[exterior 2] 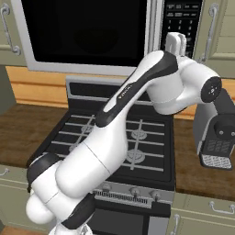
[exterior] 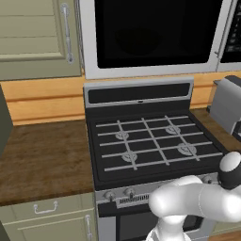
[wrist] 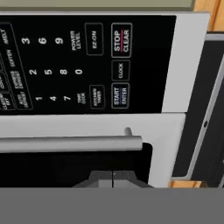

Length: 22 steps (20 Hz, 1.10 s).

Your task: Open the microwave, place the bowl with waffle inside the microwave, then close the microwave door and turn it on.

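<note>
Above the black gas stove (exterior: 150,141) hangs the microwave (exterior: 89,37), mounted between olive-green cabinets (exterior: 33,37); its door (exterior 2: 87,32) with the big black glass window looks shut in both base views; the white arm (exterior 2: 137,105) reaches up from the base and ends right in front of the dark button panel (exterior 2: 182,23) on the microwave's right side. In the hand view everything's rolled sideways, so the keypad digits read on their side; you can make out the START/ENTER button (wrist: 120,96) and the STOP/CLEAR button (wrist: 121,40), and the long silver bar handle (wrist: 70,143) of the door runs across just under the panel. The gripper (wrist: 113,177) is at the bottom of the hand view, and its jaws sit pressed together with just a thin seam between the two dark tips, nothing between them. Off to the right on the wooden counter (exterior: 42,155) there's a grey coffee machine (exterior 2: 220,133); it sits beside the stove in the right base view.
</note>
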Available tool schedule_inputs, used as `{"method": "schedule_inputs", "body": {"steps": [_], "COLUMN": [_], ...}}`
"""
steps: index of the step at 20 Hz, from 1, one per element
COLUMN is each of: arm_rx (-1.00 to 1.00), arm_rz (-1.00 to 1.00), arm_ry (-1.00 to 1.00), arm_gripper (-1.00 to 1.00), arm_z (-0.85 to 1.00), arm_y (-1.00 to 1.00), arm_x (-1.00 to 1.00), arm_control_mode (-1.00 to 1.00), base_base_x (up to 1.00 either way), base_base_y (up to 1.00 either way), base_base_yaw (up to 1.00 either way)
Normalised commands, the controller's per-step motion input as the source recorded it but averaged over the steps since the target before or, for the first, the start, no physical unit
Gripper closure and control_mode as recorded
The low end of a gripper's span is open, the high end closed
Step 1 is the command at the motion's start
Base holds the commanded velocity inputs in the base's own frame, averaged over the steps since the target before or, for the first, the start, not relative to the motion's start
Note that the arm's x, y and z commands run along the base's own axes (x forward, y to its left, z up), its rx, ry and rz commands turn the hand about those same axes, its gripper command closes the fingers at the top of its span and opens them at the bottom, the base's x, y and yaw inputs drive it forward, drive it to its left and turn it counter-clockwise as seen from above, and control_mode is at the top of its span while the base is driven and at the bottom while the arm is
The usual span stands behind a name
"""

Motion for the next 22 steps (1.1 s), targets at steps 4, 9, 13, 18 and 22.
{"method": "schedule_inputs", "body": {"steps": [4,9,13,18,22], "arm_rx": [0.02,0.00,0.02,0.02,0.00], "arm_rz": [-0.12,-0.10,-0.07,-0.10,-0.11], "arm_ry": [0.00,0.00,0.00,0.00,0.00], "arm_gripper": [1.00,1.00,1.00,1.00,1.00], "arm_z": [-0.14,-0.08,0.00,-0.01,-0.12], "arm_y": [0.01,0.00,0.00,-0.19,-0.21], "arm_x": [0.63,0.70,0.57,0.72,0.71], "arm_control_mode": [-1.00,-1.00,-1.00,-1.00,-1.00], "base_base_x": [0.00,0.00,0.00,0.00,0.00], "base_base_y": [0.00,0.00,0.00,0.00,0.00], "base_base_yaw": [0.00,0.00,0.00,0.00,0.00]}}
